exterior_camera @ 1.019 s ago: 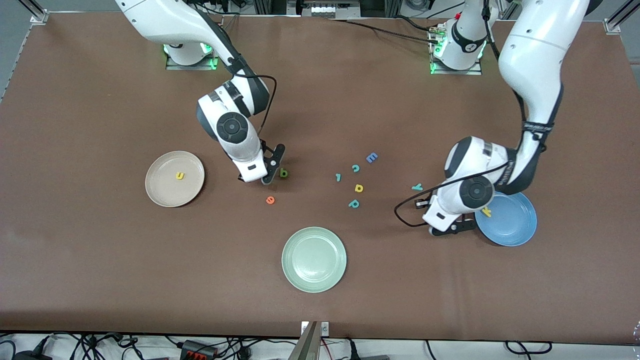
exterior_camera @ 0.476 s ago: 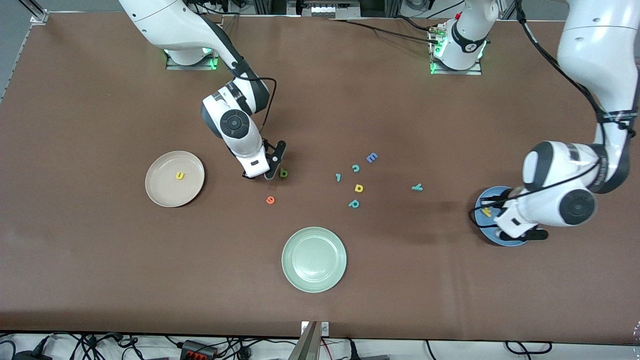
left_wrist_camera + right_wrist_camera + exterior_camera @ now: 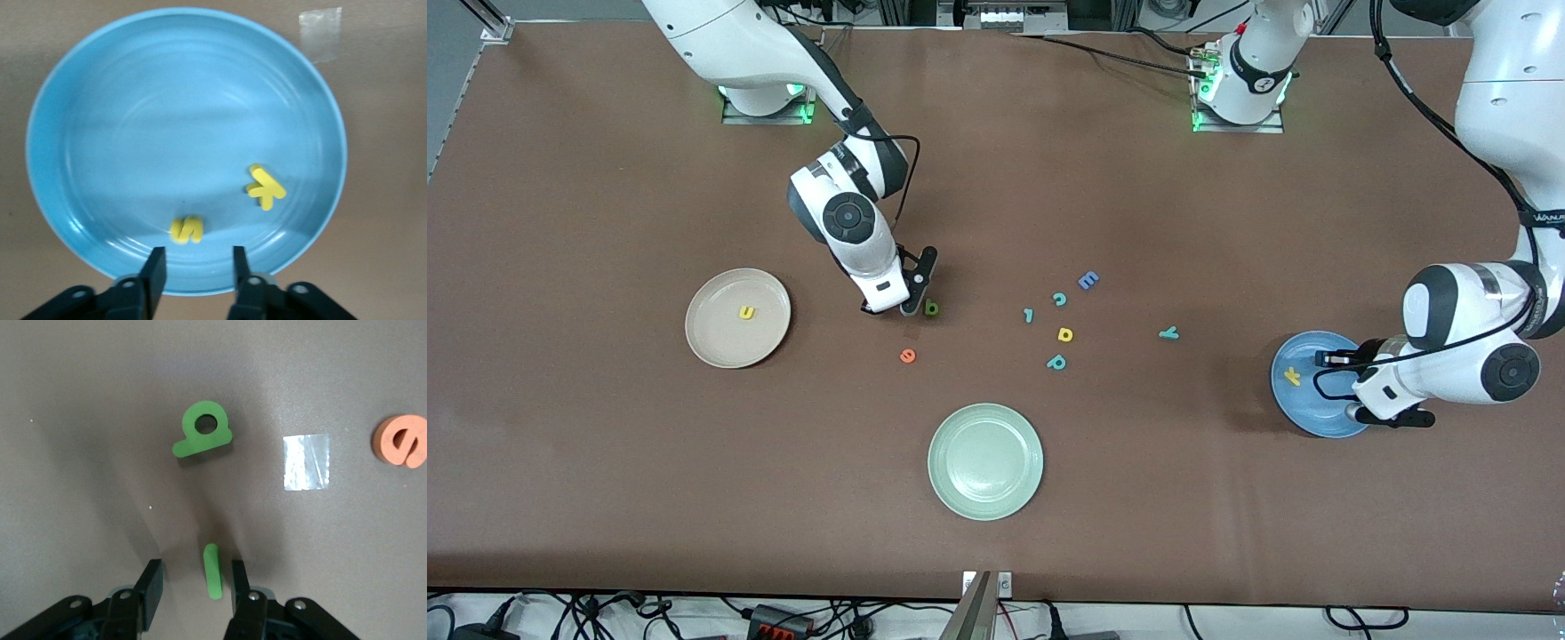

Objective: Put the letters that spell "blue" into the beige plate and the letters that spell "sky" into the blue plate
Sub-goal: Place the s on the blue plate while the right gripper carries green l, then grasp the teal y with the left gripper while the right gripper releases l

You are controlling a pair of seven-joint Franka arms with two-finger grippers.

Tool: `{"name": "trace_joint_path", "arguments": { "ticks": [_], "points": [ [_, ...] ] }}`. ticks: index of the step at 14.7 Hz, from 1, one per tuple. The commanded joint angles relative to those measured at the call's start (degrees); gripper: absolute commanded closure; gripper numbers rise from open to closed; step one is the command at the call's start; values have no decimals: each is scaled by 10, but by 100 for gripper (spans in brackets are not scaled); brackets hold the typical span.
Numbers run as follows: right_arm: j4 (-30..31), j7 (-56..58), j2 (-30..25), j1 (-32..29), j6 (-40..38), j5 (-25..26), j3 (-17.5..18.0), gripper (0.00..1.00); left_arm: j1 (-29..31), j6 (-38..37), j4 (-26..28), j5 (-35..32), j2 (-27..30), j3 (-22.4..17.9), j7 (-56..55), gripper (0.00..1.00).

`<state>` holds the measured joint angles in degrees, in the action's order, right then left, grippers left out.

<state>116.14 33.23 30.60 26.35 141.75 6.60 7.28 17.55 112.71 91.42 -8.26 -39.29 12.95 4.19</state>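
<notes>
The yellow s (image 3: 187, 230) is now lying in the blue plate (image 3: 1303, 422) beside the yellow k (image 3: 265, 187); a second ago the plate was holding only the k. The plate is sitting near the bench edge at the left arm's end. The left tool (image 3: 193, 270) is hovering over the plate rim with its jaws partly apart and nothing between them, so the s is judged released. Of "sky", only the teal y (image 3: 1169, 332) is remaining on the bench, mid-bench toward the left arm's end.

The beige plate (image 3: 707, 351), toward the right arm's end, is holding the yellow u (image 3: 746, 312). The right tool (image 3: 190, 587) is standing low over the green l (image 3: 212, 570), its jaws partly open, narrowing over the last second and straddling the bar without gripping it yet. The dark green b (image 3: 931, 308) is lying just beside it, and the orange e (image 3: 908, 356) is nearer the front bench edge. Three letters of "blue" are still awaiting transfer.
</notes>
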Motion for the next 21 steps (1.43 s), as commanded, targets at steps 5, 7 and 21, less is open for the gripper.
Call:
{"name": "trace_joint_path", "arguments": {
  "ticks": [5,7,21],
  "points": [
    [8,8,-4,1,11,19,-3,91,-12,-25,22,-11,18,77,-143,0],
    [6,9,-5,-2,9,19,-5,94,-22,-21,31,-13,19,110,-262,0],
    [28,-15,-112,-215,-153,17,-44,95,-141,-20,95,-98,68,124,-159,0]
  ]
}}
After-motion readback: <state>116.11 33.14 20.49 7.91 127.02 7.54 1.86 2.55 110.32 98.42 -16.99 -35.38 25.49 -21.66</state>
